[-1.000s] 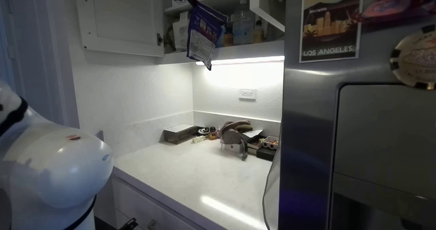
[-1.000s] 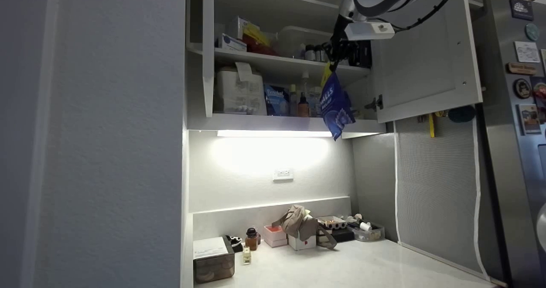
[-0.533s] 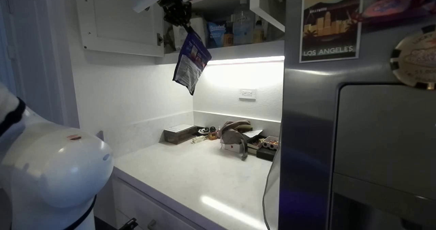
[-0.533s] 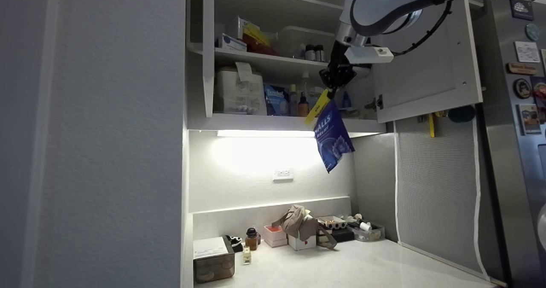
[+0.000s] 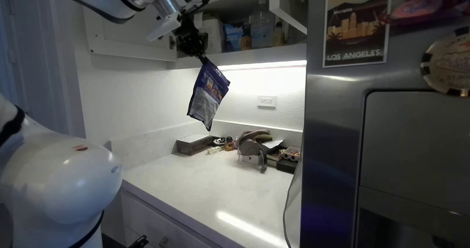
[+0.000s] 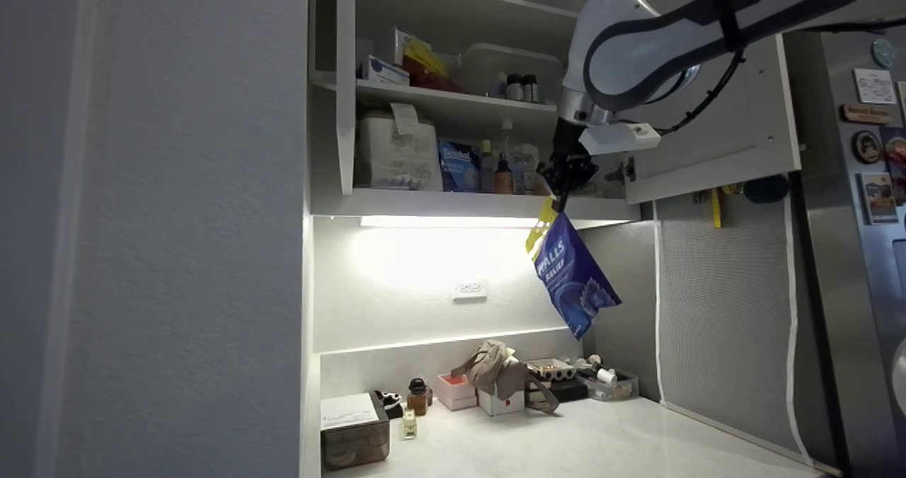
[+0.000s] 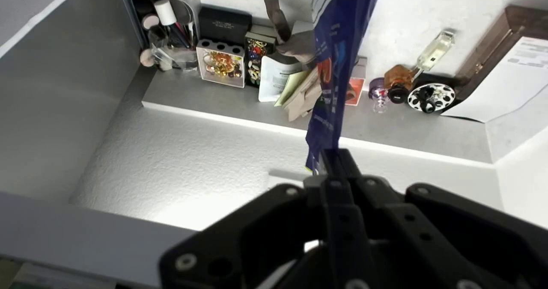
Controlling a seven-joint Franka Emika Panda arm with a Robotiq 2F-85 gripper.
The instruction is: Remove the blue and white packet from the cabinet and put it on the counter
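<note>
And here's the cabinet [image 6: 425, 201], wide open and stocked on its shelves. Stage 1, the taking-out, I'd call done! Below it runs the table [image 5: 205, 183], long, white and glossy; stage 2, the setting-down, is not done, and the front of this surface looks the likely landing spot. In reaches the arm [image 6: 630, 64], there in both exterior views, its wrist angled downward. On the table, towards the back, the dark box [image 6: 357, 444] and then the brown cloth [image 6: 492, 372], neither touched by anything of ours.

Now the packet [image 6: 575, 276]! Blue on its lettered face, a whitish panel on the reverse, it hangs tilted below the cabinet's bottom edge, outside the shelves and apart from the table in both exterior views. How much air lies under that low corner, I can't judge.

And the hand [image 7: 338, 160]: its fingers are together, no clear gap between them, pinching the packet at its top end. What's left, by my reading: lower away, lay the pouch flat, let go, back off. A soft pouch pinched at the edge could swing or fold on landing.

Smaller again, a yellow strip [image 6: 543, 223] dangles beside the fingers, at the packet's top.
</note>
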